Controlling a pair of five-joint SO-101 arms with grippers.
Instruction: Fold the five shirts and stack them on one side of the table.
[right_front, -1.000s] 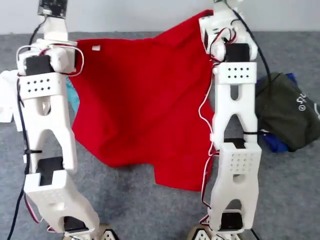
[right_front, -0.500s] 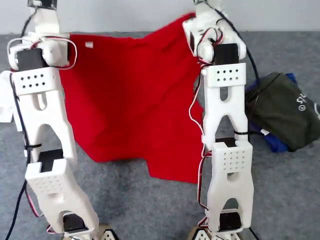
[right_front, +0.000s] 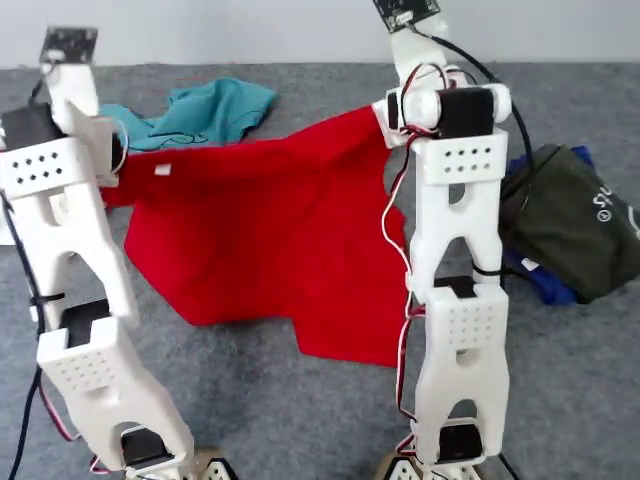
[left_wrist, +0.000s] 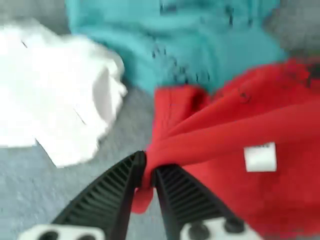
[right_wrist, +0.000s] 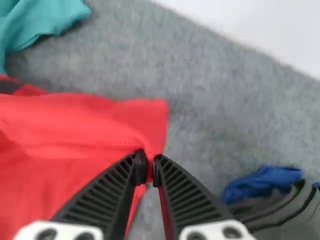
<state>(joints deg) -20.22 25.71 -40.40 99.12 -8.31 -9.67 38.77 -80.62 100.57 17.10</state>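
A red shirt (right_front: 260, 235) hangs stretched between both arms above the grey table, its lower edge on the surface. My left gripper (left_wrist: 147, 170) is shut on the red shirt's (left_wrist: 235, 145) corner beside a white label (left_wrist: 260, 156). My right gripper (right_wrist: 147, 167) is shut on the other top corner of the red shirt (right_wrist: 65, 140). A teal shirt (right_front: 205, 110) lies crumpled at the back left, also seen as the teal shirt (left_wrist: 190, 40). A white shirt (left_wrist: 55, 110) lies at the far left. A dark green shirt (right_front: 575, 220) sits on a blue shirt (right_front: 545, 285) at the right.
The grey table surface (right_front: 300, 400) is free in front of the red shirt, between the two arm bases. The pale wall (right_front: 250, 30) runs along the table's back edge.
Both arms have pulled back toward the front and left, dragging the red shirt with them. This uncovered the teal shirt at the back left.
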